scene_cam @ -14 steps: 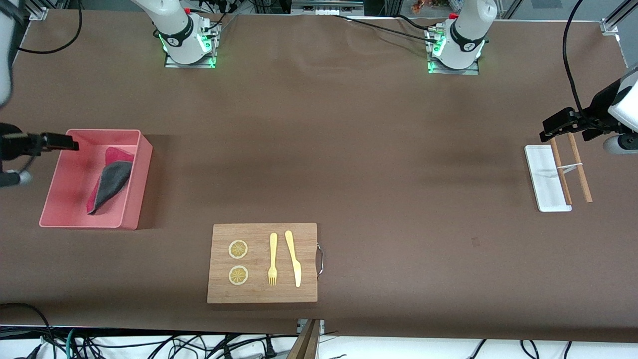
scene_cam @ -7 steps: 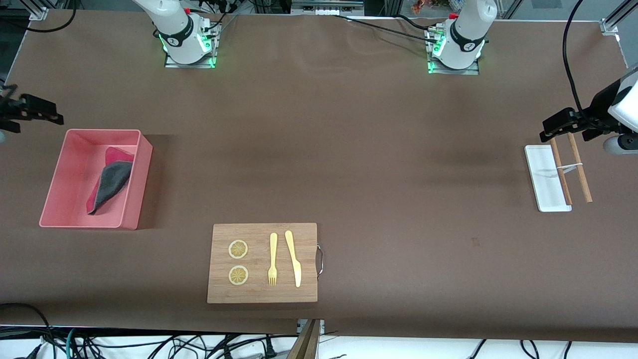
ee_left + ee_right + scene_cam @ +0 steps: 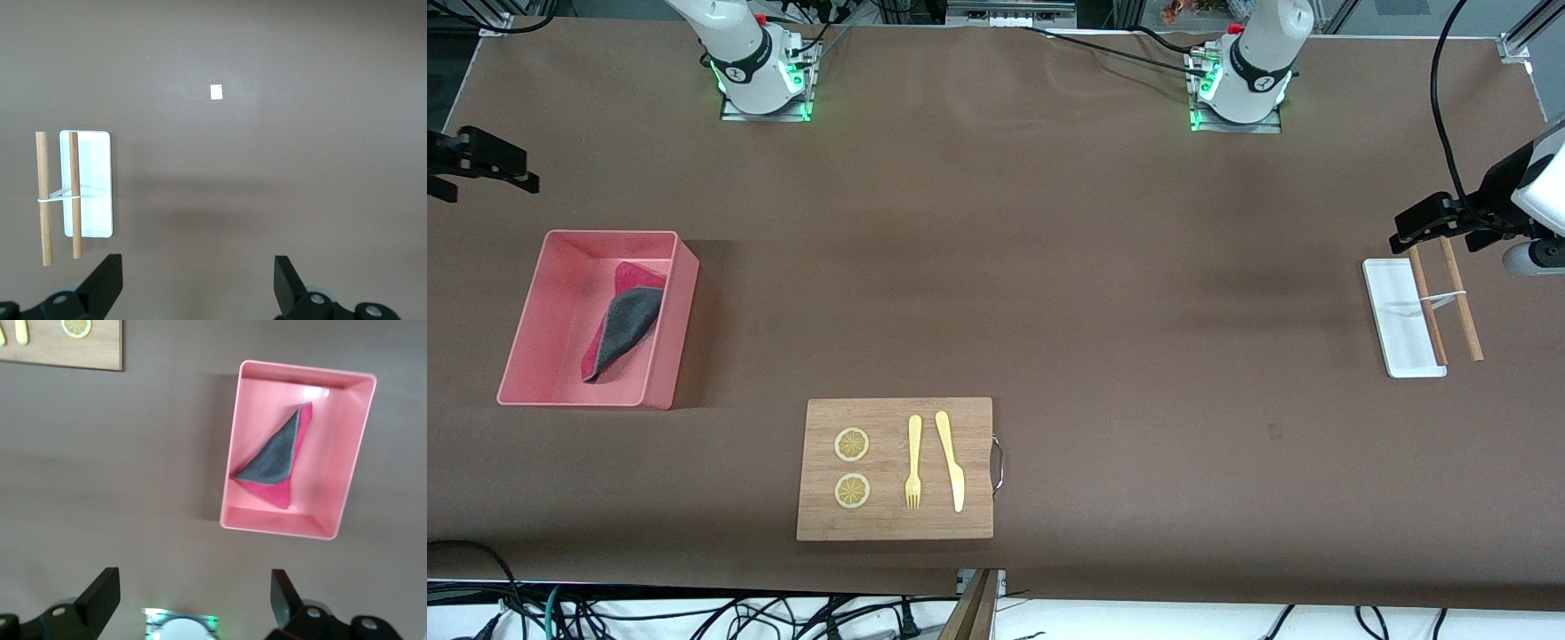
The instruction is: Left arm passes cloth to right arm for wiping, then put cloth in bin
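Nearest the front camera, a wooden cutting board (image 3: pixel 895 468) on the brown desk (image 3: pixel 1049 267) holds two lemon slices (image 3: pixel 852 468), a yellow fork (image 3: pixel 913 462) and a yellow knife (image 3: pixel 951 460). Farther off, toward the right arm's end, the cloth (image 3: pixel 623 320) lies folded in the pink bin (image 3: pixel 660 391), so the job looks finished and nothing seems left but for the arms to rest. The right gripper (image 3: pixel 480 160) hangs spread wide and empty over the desk just past the bin, and the left gripper (image 3: pixel 1430 222) waits wide and empty above the white tray (image 3: pixel 1396 316) with two wooden sticks (image 3: pixel 1445 302) along one side of it.
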{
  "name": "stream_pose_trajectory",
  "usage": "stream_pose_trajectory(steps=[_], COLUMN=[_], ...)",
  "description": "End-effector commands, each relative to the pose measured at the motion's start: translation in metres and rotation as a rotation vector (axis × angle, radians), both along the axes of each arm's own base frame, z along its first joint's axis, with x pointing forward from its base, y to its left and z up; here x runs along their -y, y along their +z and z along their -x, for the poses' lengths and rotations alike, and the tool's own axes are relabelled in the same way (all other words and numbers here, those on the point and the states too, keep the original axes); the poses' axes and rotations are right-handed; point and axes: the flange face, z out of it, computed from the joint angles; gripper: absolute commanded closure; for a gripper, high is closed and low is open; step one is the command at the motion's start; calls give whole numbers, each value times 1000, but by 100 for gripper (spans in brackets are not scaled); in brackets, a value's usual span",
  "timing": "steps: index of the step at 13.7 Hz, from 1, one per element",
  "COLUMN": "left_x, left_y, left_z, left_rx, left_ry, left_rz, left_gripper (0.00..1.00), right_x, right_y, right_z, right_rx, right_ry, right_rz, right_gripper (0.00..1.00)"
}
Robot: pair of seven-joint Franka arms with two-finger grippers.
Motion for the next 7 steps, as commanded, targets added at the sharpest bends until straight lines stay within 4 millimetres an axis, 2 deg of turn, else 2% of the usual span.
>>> stream_pose_trajectory(steps=[1, 7], left_x=[-2, -2], left_y=[6, 6], left_z=[-2, -2], left_rx=[-3, -2], left_ry=[-1, -1], left_rz=[-19, -19], left_gripper=[0, 0], right_x=[-25, -21], right_y=[2, -2], right_z=[9, 4], right_rx=[3, -6], right_ry=[-97, -122], right_rz=[30, 37], right_gripper=[0, 0])
